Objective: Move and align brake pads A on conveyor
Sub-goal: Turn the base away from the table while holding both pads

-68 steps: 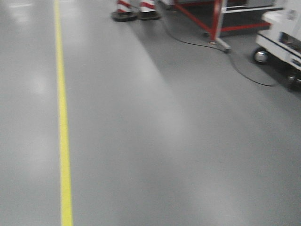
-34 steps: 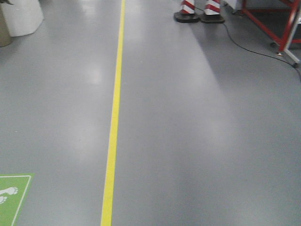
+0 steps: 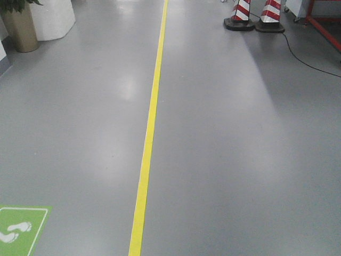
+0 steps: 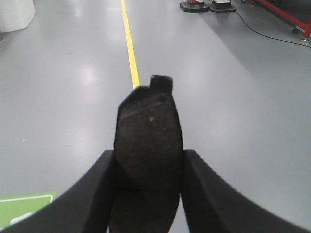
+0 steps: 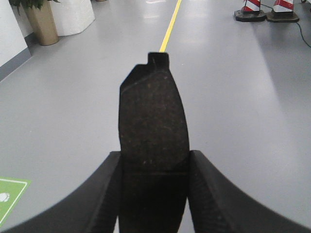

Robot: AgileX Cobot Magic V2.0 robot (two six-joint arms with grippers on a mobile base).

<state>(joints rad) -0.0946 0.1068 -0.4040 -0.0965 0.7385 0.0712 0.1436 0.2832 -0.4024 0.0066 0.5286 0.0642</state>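
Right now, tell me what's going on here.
The robot is carrying two brake pads. The left gripper is shut on a pad, and the right gripper is shut on a second pad, each sticking out ahead between the fingers. The front view shows grey floor, a yellow line and striped cones. No conveyor is in view, so neither pad is placed yet.

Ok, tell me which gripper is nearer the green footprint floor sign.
Left. The left gripper hangs just right of the green footprint sign; the right gripper sits farther right, the sign at its view's edge.
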